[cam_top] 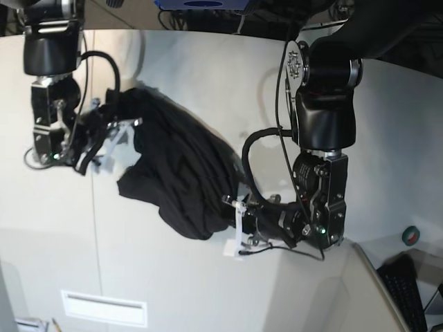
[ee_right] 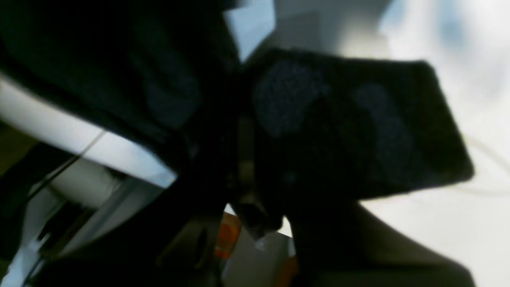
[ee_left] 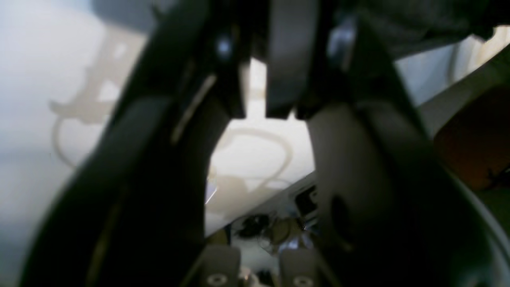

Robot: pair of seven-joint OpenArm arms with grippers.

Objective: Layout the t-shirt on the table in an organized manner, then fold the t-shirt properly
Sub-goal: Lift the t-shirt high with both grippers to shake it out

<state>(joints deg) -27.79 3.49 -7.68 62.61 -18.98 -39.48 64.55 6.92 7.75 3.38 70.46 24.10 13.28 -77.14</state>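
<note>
1. Between its closed fingers, the left gripper (cam_top: 234,228), on the right of the base view, pinches an edge of the plain black, wrinkled cloth t-shirt (cam_top: 176,173). The blurred left wrist view shows its own dark jaw parts, with the pale table and clutter beyond.

2. Across the garment, the right gripper (cam_top: 114,131), on the left of the base view, is also clamped shut. In the right wrist view dark cloth (ee_right: 338,119) fills the space around its fingers, so it appears to grip the opposite edge.

3. Stretched between the two grips, the t-shirt hangs as a bunched, sagging band. Its middle droops toward the large, smooth off-white table (cam_top: 208,76); whether it rests there cannot be told.

4. No sleeve, collar or hem can be made out, so the layout step looks unfinished; the cloth is neither flat nor squared.

5. What remains, by my judgement, is nearly everything: spreading the shirt flat on the table, smoothing it, then every fold.

6. Near the lower table edge lies a small white rectangular plate (cam_top: 104,308), well apart from the garment.
</note>
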